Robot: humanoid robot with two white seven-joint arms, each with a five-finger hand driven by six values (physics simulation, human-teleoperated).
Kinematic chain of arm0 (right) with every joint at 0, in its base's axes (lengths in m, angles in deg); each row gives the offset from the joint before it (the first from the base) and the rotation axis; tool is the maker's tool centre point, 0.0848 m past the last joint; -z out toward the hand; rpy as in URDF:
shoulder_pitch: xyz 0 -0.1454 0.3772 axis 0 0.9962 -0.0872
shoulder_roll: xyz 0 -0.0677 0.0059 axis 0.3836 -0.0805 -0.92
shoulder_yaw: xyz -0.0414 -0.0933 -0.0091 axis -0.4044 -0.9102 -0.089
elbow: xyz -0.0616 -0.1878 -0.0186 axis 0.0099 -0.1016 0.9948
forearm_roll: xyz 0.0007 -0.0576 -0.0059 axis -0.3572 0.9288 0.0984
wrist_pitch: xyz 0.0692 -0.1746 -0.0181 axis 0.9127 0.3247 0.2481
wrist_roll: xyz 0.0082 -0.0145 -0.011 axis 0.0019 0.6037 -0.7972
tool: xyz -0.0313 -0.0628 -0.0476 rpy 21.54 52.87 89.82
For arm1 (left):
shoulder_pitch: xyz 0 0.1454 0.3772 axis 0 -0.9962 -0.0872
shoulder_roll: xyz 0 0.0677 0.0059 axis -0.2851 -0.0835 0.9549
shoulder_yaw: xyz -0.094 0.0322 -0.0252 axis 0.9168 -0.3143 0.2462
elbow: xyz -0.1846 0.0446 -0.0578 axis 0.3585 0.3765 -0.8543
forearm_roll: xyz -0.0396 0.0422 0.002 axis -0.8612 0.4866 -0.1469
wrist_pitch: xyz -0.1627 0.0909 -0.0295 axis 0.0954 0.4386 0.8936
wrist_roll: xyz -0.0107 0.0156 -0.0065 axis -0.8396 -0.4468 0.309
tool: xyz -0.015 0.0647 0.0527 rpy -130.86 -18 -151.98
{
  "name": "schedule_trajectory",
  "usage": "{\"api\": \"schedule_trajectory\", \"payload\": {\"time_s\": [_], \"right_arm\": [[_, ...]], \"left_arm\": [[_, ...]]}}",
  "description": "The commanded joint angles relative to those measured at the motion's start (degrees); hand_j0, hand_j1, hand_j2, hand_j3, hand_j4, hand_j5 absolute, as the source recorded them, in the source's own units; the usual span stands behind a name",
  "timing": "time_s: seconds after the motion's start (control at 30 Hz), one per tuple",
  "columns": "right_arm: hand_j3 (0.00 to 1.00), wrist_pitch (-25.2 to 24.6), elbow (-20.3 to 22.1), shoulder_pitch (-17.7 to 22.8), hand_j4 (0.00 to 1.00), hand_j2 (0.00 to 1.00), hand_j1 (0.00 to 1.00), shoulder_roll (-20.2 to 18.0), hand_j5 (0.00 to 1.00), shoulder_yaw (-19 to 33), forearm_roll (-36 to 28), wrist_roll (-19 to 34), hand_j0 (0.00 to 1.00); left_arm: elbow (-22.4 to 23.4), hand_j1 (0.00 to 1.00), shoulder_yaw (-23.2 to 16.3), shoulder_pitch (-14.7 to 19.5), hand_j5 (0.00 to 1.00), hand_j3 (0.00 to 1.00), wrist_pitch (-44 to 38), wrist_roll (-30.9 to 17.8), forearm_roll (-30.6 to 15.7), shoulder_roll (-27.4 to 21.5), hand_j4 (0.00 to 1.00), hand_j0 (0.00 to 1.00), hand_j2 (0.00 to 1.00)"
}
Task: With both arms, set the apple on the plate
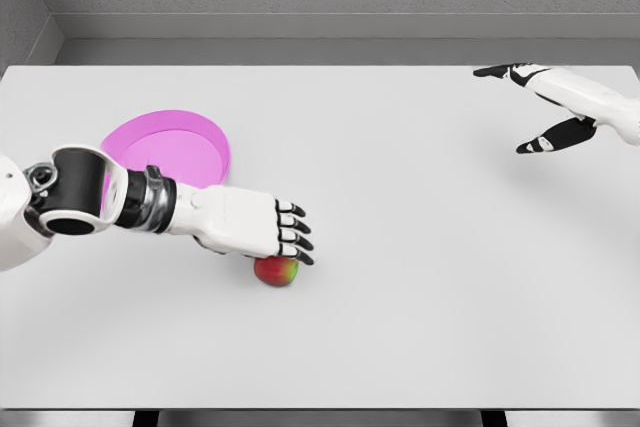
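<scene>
White table [400, 327] fills most of the head view, backed by a grey wall. A pink plate [170, 147] is located at the left. The apple [277, 272] is seen on the table, near the plate, at the front edge of the left hand [250, 225], whose fingers point to the right; a firm grasp cannot be confirmed. The right hand [545, 107] is held wide open at the far right, well apart.

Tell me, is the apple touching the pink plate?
Apart. The head view shows bare white table between the apple and the rim of the pink plate; the left hand is right by the apple.
</scene>
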Motion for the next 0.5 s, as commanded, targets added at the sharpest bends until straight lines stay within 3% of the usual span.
{"api": "schedule_trajectory", "payload": {"time_s": [0.0, 0.47], "right_arm": [[1.0, -0.2, 0.0, 0.0, 1.0, 1.0, 1.0, -0.1, 1.0, 0.1, -0.5, 0.0, 1.0], [1.0, -0.2, 0.0, 0.0, 1.0, 1.0, 1.0, -0.1, 1.0, 0.1, -0.5, 0.0, 1.0]], "left_arm": [[0.0, 1.0, -1.1, 0.0, 1.0, 1.0, -0.1, 0.0, -0.2, -0.6, 1.0, 1.0, 1.0], [0.0, 1.0, -1.1, 0.2, 1.0, 1.0, -0.1, 0.0, -0.6, 0.5, 1.0, 1.0, 1.0]]}}
